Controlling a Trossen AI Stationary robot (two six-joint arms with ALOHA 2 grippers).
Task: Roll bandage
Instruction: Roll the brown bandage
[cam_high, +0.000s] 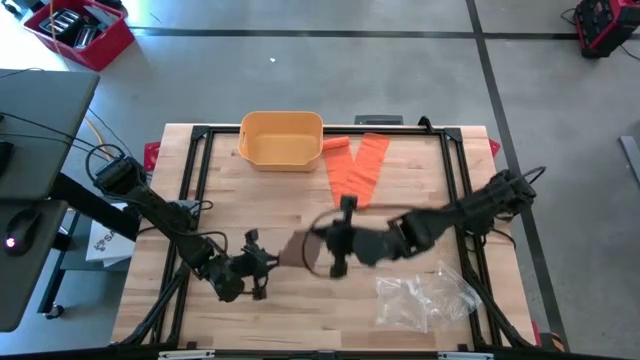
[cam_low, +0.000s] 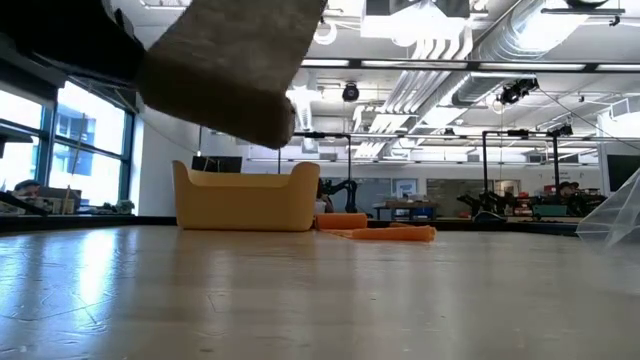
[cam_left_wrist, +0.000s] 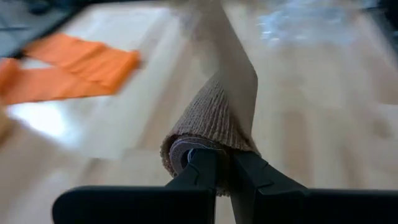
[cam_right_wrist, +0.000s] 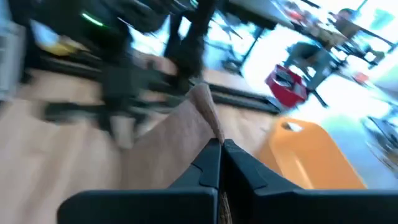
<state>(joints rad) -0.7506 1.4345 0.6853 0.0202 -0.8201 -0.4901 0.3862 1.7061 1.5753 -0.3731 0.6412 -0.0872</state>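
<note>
Tan bandage (cam_high: 297, 247) is stretching between both fingers, left fingers (cam_left_wrist: 200, 169) pinching its roll, right fingers (cam_right_wrist: 214, 163) clamping its end at 3 o'clock; the high and wrist views are showing this.

arms: two, dark, jointed | left arm (cam_high: 150, 210) | right arm (cam_high: 470, 205) | fingers (cam_left_wrist: 202, 177): black, tapered, smooth
</note>
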